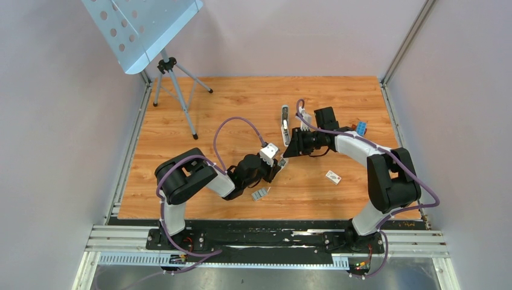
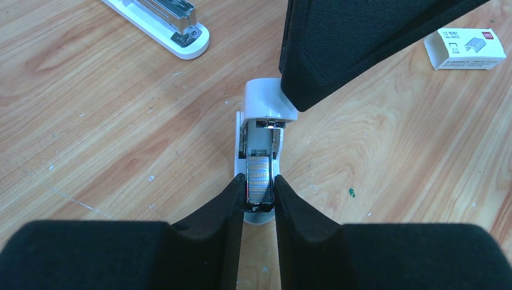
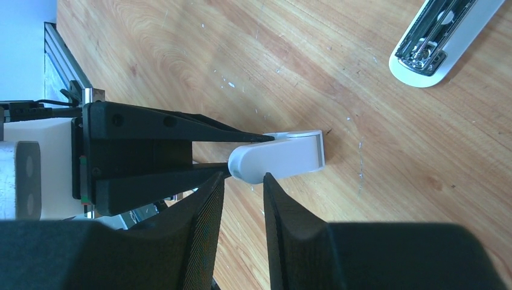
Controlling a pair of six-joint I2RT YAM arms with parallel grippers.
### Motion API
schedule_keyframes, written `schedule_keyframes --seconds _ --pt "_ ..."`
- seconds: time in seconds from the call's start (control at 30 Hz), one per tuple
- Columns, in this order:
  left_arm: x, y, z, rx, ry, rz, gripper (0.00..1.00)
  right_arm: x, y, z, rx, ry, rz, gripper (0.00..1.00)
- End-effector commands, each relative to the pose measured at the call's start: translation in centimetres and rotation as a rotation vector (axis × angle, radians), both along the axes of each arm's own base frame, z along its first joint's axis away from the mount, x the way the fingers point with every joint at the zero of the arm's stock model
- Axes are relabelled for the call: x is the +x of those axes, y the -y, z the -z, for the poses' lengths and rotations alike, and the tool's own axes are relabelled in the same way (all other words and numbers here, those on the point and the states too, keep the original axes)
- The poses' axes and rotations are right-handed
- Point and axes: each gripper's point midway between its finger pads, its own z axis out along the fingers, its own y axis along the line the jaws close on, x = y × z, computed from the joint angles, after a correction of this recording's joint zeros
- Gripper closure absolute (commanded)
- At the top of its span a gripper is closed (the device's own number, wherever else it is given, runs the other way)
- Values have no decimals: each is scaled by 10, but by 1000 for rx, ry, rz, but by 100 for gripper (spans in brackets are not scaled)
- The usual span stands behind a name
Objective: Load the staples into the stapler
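Observation:
The small stapler lies on the wooden table with its pale top lifted; it also shows in the top view and the right wrist view. A ribbed strip of staples sits in its metal channel. My left gripper is shut on the front end of that channel, one finger on each side. My right gripper has its jaws a little apart, tips at the rounded end of the raised top, with that end between them. Another block of staples lies near the left arm.
A longer open stapler lies just beyond, also in the left wrist view. A small white box lies to the right. A colourful brick block sits far right. A tripod stand is at the back left.

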Motion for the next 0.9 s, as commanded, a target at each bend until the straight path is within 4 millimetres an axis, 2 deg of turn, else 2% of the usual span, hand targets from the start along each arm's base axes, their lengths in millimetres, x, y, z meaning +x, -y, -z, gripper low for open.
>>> schedule_keyframes --seconds 0.0,0.27,0.53,0.8,0.87 --pt "-4 -9 16 44 -43 -11 73 -10 -6 2 18 -38 -12 66" --pt "-7 -10 9 26 -46 -7 73 -11 -3 10 -2 -77 16 66" --pt "-8 -10 4 19 -44 -6 72 -12 -5 5 10 -85 22 66" --pt "-14 -25 -4 14 -50 -37 67 -13 0 11 -18 -104 49 66" --pt "-14 -31 -11 -5 -63 -67 65 -12 0 14 -28 -135 78 61"
